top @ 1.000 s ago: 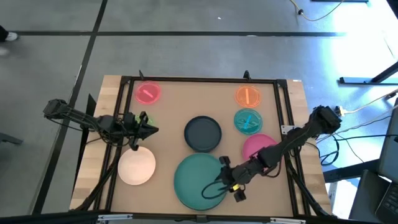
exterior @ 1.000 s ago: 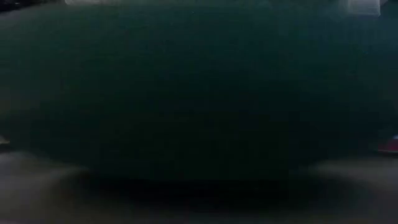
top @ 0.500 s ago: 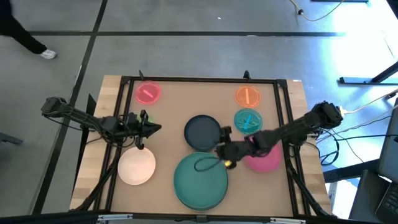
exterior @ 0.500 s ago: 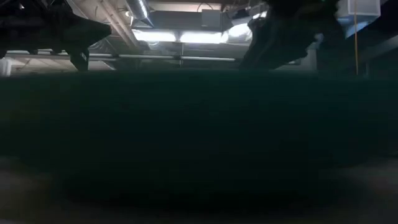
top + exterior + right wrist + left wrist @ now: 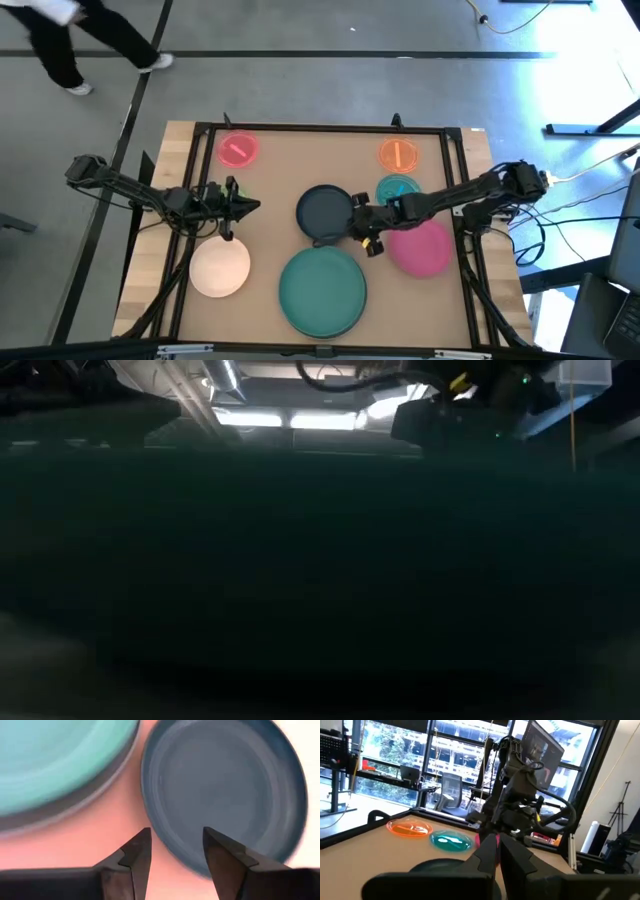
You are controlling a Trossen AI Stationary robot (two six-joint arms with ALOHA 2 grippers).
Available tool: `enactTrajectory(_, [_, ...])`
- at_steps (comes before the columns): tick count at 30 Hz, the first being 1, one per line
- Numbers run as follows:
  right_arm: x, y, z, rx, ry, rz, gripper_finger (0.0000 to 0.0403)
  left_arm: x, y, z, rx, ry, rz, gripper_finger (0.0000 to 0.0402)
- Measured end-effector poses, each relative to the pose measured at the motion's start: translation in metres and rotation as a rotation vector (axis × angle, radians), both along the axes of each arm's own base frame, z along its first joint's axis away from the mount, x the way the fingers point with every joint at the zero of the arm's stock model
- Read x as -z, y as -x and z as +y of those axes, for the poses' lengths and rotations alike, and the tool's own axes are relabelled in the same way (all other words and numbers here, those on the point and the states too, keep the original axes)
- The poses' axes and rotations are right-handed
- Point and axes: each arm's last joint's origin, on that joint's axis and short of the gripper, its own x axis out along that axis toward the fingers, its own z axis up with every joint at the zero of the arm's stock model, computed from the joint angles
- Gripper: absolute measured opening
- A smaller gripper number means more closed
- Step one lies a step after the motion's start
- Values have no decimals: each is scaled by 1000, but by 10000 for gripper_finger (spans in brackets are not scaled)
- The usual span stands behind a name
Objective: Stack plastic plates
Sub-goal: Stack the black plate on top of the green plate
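Right gripper (image 5: 357, 222) is hovering with fingers spread at the dark navy plate (image 5: 325, 213) rim, beside the teal plate (image 5: 322, 292). Left gripper (image 5: 245, 208) is waiting, fingers pressed together.

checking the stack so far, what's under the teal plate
In the right wrist view a grey rim shows beneath the teal plate, so a grey plate lies under it. From above the teal plate covers nearly all of it; whether anything lies lower cannot be seen.
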Motion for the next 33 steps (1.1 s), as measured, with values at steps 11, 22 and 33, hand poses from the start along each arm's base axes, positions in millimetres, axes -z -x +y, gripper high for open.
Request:
enactTrajectory(11, [26, -7, 2, -12, -3, 4, 168, 3, -2, 0, -20, -26, 33, 15])
enactTrajectory(22, [44, -13, 2, -4, 48, 28, 103, 3, -2, 0, -25, -23, 26, 15])
enactTrajectory(33, [41, -16, 1, 6, 81, 26, 15, 2, -2, 0, -23, -21, 24, 15])
